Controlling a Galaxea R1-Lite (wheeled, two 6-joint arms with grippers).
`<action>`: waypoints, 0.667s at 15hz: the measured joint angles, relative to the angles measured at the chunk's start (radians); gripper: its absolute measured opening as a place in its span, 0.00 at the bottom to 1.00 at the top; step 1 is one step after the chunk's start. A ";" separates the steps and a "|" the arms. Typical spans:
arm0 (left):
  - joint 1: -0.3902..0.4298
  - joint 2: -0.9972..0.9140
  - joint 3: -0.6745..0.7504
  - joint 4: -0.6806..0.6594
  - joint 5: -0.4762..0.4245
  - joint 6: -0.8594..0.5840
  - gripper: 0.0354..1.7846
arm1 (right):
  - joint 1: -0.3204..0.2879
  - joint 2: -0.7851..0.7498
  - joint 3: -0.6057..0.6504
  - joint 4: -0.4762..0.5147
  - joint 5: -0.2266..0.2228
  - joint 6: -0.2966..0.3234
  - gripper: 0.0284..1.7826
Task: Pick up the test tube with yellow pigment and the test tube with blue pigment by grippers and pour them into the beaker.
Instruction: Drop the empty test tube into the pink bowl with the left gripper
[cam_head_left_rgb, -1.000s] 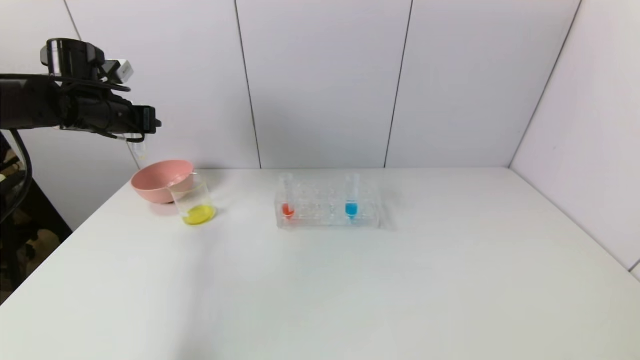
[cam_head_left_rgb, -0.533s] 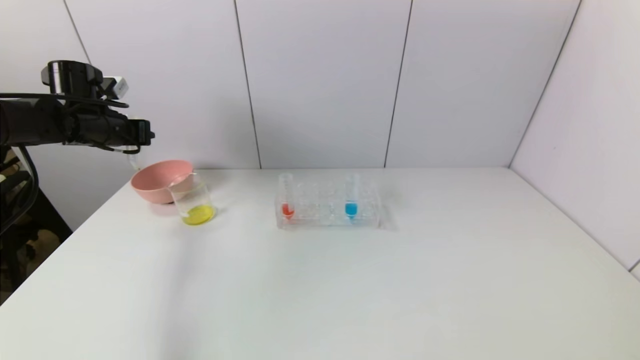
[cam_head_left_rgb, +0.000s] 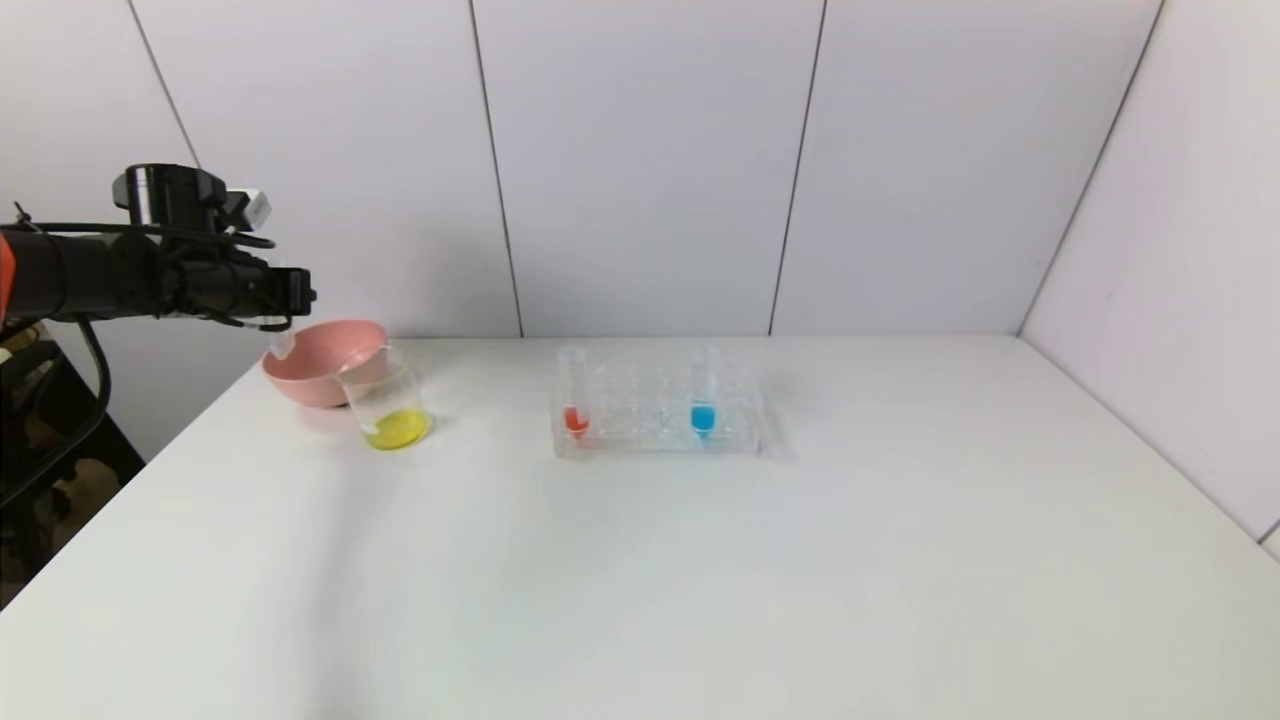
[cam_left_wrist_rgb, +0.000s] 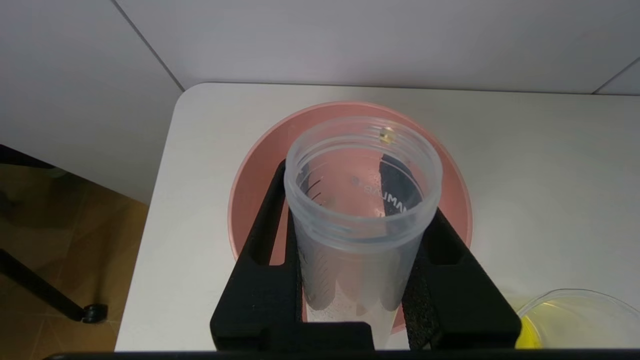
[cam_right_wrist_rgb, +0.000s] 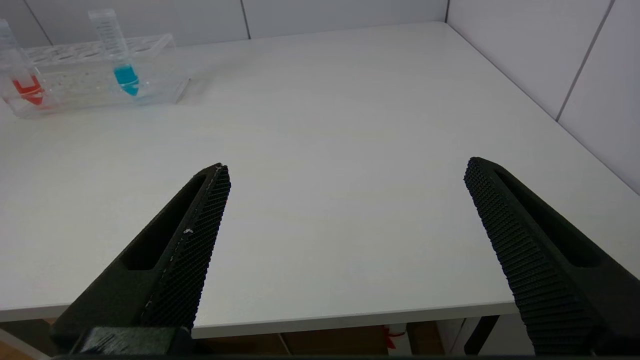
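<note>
My left gripper (cam_head_left_rgb: 293, 296) hangs above the pink bowl (cam_head_left_rgb: 318, 352) at the table's far left corner, shut on the test tube with yellow pigment (cam_left_wrist_rgb: 361, 222). The tube looks clear and drained, with one yellow speck at its rim, and its open mouth points up, away from the bowl (cam_left_wrist_rgb: 247, 200). The beaker (cam_head_left_rgb: 391, 402) stands just in front of the bowl with yellow liquid in its bottom. The test tube with blue pigment (cam_head_left_rgb: 703, 393) stands upright in the clear rack (cam_head_left_rgb: 655, 425). My right gripper (cam_right_wrist_rgb: 345, 170) is open and empty over the table's near right edge.
A red-tipped tube (cam_head_left_rgb: 574, 392) stands at the rack's left end. The table's left edge drops off just beside the bowl, and wall panels close the back and right sides.
My left arm has come down with the tube, from well above the bowl to just over its rim. Nothing else has moved.
</note>
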 joint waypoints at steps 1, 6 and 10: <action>-0.001 0.007 0.000 -0.001 0.002 0.000 0.29 | 0.000 0.000 0.000 0.000 -0.001 0.000 0.96; -0.001 0.025 -0.005 -0.001 0.002 0.000 0.33 | 0.000 0.000 0.000 0.000 0.000 0.000 0.96; 0.000 0.029 -0.007 -0.001 0.000 0.003 0.62 | 0.000 0.000 0.000 0.000 0.000 0.000 0.96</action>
